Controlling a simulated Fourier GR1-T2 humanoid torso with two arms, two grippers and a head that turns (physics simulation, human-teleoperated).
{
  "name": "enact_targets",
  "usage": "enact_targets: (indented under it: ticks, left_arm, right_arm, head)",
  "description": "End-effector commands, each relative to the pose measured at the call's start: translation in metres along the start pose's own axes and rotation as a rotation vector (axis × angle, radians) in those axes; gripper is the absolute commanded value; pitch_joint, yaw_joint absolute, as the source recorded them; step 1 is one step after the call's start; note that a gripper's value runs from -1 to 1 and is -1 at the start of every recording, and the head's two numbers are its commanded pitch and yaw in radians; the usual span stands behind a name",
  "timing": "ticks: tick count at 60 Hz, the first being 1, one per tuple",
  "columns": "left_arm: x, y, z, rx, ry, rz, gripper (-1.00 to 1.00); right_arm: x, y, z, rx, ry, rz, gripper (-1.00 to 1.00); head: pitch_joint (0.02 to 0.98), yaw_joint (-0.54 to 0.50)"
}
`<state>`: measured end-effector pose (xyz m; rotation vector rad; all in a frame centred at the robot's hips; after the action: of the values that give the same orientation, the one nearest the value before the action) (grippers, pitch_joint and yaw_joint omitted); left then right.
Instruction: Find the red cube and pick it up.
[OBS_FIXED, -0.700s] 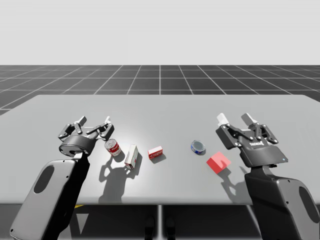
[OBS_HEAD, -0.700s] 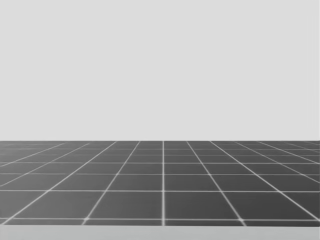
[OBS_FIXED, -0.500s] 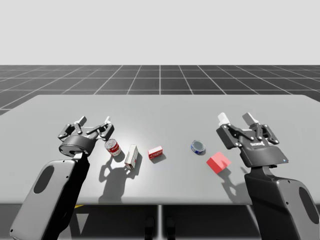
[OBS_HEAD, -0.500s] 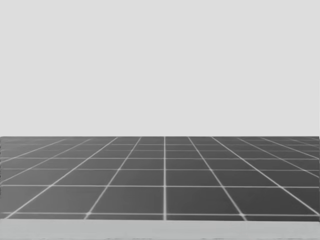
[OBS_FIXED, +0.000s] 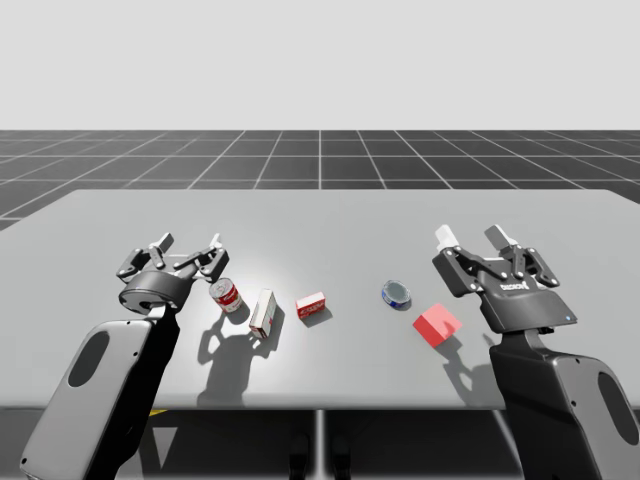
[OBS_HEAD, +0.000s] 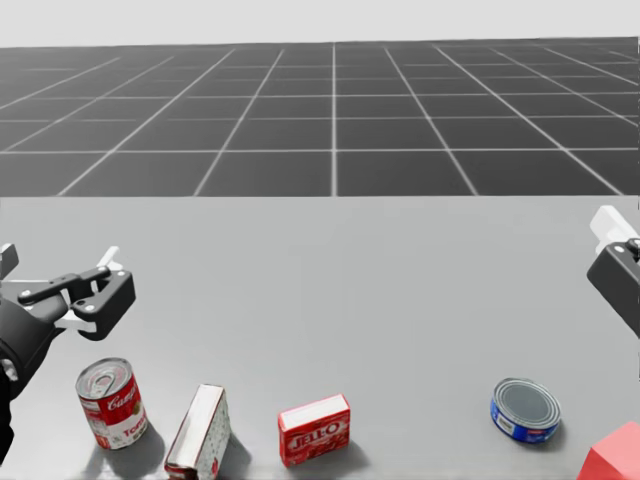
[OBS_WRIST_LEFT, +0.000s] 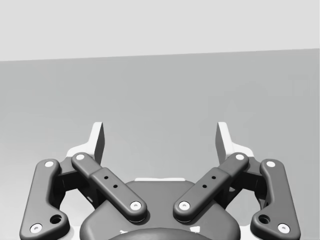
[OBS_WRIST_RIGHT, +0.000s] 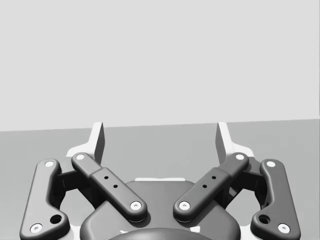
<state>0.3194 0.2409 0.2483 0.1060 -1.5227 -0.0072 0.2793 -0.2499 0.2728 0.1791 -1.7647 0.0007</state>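
Note:
The red cube (OBS_FIXED: 437, 325) lies on the grey table (OBS_FIXED: 320, 215) at the right, its corner (OBS_HEAD: 615, 460) also caught in the head view. My right gripper (OBS_FIXED: 471, 238) hovers open just right of and beyond the cube, with nothing between its fingers (OBS_HEAD: 606, 222). In the right wrist view that gripper (OBS_WRIST_RIGHT: 160, 137) stands wide apart over bare table. My left gripper (OBS_FIXED: 190, 245) is open at the table's left, behind a red and white can (OBS_FIXED: 227, 296). The left wrist view shows it (OBS_WRIST_LEFT: 160, 137) holding nothing.
In a row to the cube's left are a flat blue tin (OBS_HEAD: 525, 410), a small red box (OBS_HEAD: 314, 429), a tipped white and red box (OBS_HEAD: 199, 432) and the can (OBS_HEAD: 108, 402). The table's far half is bare.
My head has turned downward, so the head view now takes in the table, the objects and both grippers as well as the floor grid. The arms have hardly moved.

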Motion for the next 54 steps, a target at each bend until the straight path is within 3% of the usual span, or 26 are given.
enact_targets:
  ticks: [1,11,28,40,46,51,53,54]
  left_arm:
    - [-0.0007,0.0001,-0.0001,0.001,0.000,-0.007,-1.00]
    - [-0.0009,0.0000,-0.0004,0.001,0.000,-0.009,-1.00]
    - [-0.0001,-0.0011,-0.0009,-0.012,-0.002,-0.005,-1.00]
    - [0.0001,-0.0038,-0.0010,-0.020,-0.003,-0.003,-1.00]
    - [-0.0004,-0.0045,-0.0011,-0.022,-0.003,-0.005,-1.00]
    - [-0.0009,-0.0048,-0.0011,-0.021,0.000,-0.002,-1.00]
    - [-0.0010,-0.0048,-0.0009,-0.020,0.000,-0.002,-1.00]
    - [-0.0010,-0.0049,-0.0006,-0.020,0.001,-0.002,-1.00]
  right_arm:
    - [0.0001,-0.0007,0.0000,-0.001,0.004,0.000,-1.00]
    - [-0.0003,-0.0002,0.0000,-0.001,0.008,0.000,-1.00]
    - [-0.0015,-0.0001,-0.0008,-0.003,0.013,0.004,-1.00]
    - [-0.0028,0.0012,-0.0010,-0.002,0.016,0.010,-1.00]
    - [-0.0027,0.0010,-0.0010,0.001,0.019,-0.006,-1.00]
    - [0.0016,0.0045,0.0029,0.042,0.027,-0.051,-1.00]
    - [0.0026,0.0054,0.0046,0.049,0.023,-0.053,-1.00]
    - [0.0025,0.0067,0.0048,0.028,0.026,-0.035,-1.00]
  head:
    - [0.629,0.03]
    - [0.714,0.00]
    - [0.828,-0.27]
    - [0.889,-0.40]
    - [0.887,-0.42]
    - [0.868,-0.41]
    - [0.866,-0.41]
    - [0.864,-0.41]
